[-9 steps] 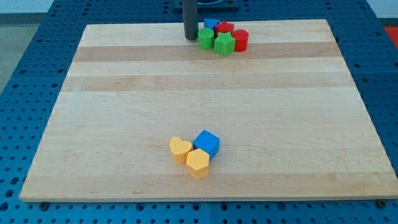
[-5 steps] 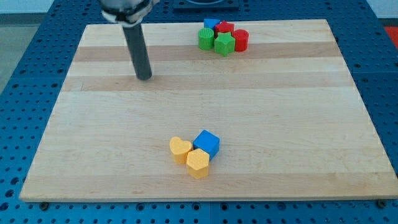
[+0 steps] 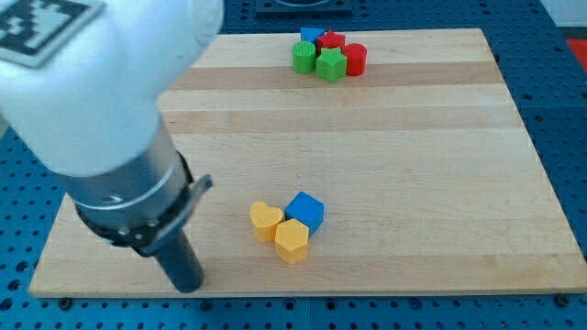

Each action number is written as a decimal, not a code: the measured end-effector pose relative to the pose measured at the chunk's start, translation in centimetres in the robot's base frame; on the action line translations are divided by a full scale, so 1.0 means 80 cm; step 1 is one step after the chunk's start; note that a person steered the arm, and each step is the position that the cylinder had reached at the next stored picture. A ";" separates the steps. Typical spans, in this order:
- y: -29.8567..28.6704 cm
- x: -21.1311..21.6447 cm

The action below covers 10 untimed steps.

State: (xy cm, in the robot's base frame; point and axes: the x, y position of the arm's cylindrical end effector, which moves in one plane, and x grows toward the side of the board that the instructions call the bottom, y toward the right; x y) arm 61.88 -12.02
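Observation:
My tip (image 3: 189,285) rests on the wooden board (image 3: 385,147) near its bottom-left edge, touching no block. Closest to it, off to its right, is a tight cluster: a yellow heart-shaped block (image 3: 266,220), a yellow hexagonal block (image 3: 292,240) and a blue cube (image 3: 305,211). At the view's top sits a second cluster: a green cylinder (image 3: 303,57), a green star-like block (image 3: 330,64), a red cylinder (image 3: 355,59), another red block (image 3: 332,41) and a blue block (image 3: 312,35).
The white arm body (image 3: 101,82) with a black-and-white marker fills the view's upper left and hides that part of the board. Blue perforated table (image 3: 559,101) surrounds the board.
The tip has swept from the top cluster down and left across the board to the bottom-left edge. The arm now looms large in view. No block has moved.

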 end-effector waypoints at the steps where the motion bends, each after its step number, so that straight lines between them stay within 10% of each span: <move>1: 0.051 -0.002; 4: 0.168 -0.034; 10: 0.005 -0.077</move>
State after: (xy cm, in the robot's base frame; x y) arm 55.69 -11.63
